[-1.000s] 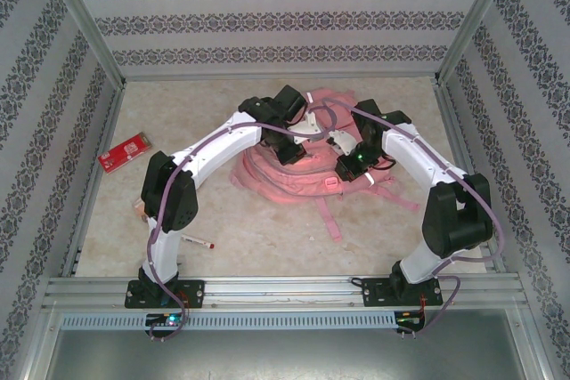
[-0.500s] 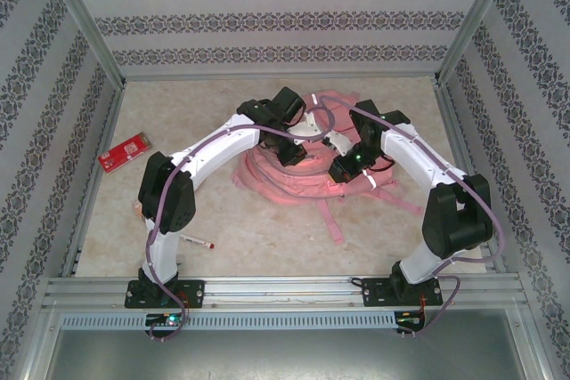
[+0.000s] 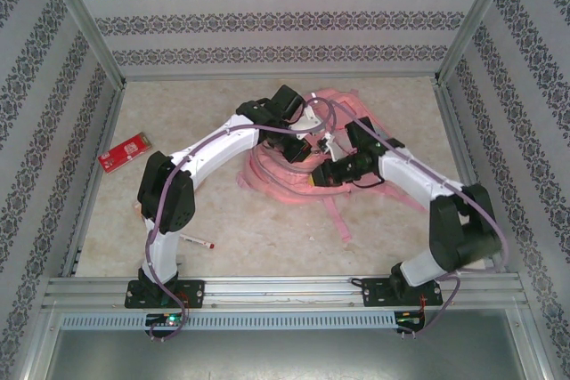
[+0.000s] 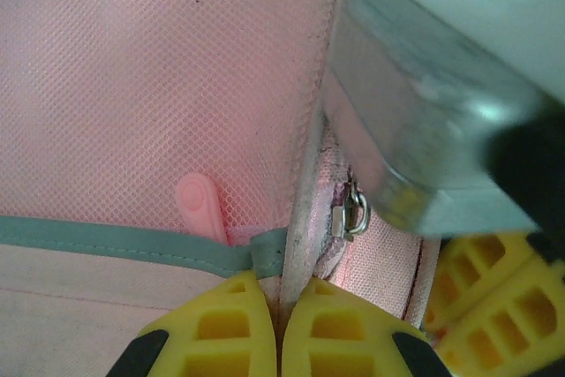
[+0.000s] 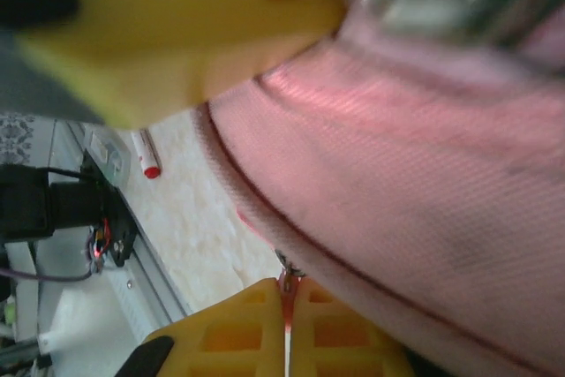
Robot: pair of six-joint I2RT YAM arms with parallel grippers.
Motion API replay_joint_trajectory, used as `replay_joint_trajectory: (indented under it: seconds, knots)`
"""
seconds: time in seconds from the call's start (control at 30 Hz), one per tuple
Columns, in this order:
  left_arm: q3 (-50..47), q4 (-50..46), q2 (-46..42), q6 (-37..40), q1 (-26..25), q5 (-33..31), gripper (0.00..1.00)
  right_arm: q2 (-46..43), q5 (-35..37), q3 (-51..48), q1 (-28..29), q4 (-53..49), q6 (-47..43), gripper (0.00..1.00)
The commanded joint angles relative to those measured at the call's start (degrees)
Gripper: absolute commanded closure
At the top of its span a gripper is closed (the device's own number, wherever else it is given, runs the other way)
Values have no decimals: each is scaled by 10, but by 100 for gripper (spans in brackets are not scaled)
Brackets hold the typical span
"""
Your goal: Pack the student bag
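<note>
The student bag [image 3: 274,182] lies crumpled on the desk [image 3: 223,220] slightly beyond the middle, between the two arms, with one pink strap [image 3: 338,220] trailing toward the near edge; both arms bend inward over it and meet above its centre. The left gripper [image 3: 307,154] reaches down onto the bag from the far side; in the left wrist view the left gripper [image 4: 280,306] has its yellow fingers pressed together on a thin pale edge of the bag [image 4: 159,86], where a grey-green strip [image 4: 115,240] crosses the pink mesh panel; a small pink rubber tab [image 4: 201,209] lies on the mesh just beside that edge, and a metal zip slider [image 4: 353,209] sits just to the right of it. The right gripper [image 3: 317,175] comes in from the right, close beside the left one; in the right wrist view the right gripper [image 5: 287,306] has its fingers nearly together, pinching a thin pink sliver hanging from a small metal ring at the seam of the bag [image 5: 424,147], which bulges above them. A red packet [image 3: 125,151] lies well apart near the left wall; a pen with a red cap [image 3: 198,241] lies on the desk near the left arm's base.
</note>
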Motion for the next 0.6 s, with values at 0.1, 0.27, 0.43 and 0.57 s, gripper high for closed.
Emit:
replay_joint_trajectory:
  seconds: [0.1,0.27,0.43,0.57]
  knots:
    - [6,111,-14,-30,-2,44,100,-93,50,-112,26,250,138,70]
    - [-8,105,-24,-16,-2,52,100,-170,111,-113,18,140,-21,57]
    - [-25,108,-29,-1,0,60,100,-295,245,-167,21,142,-219,54]
    - [-35,109,-27,14,3,84,100,-360,272,-228,18,232,-354,54]
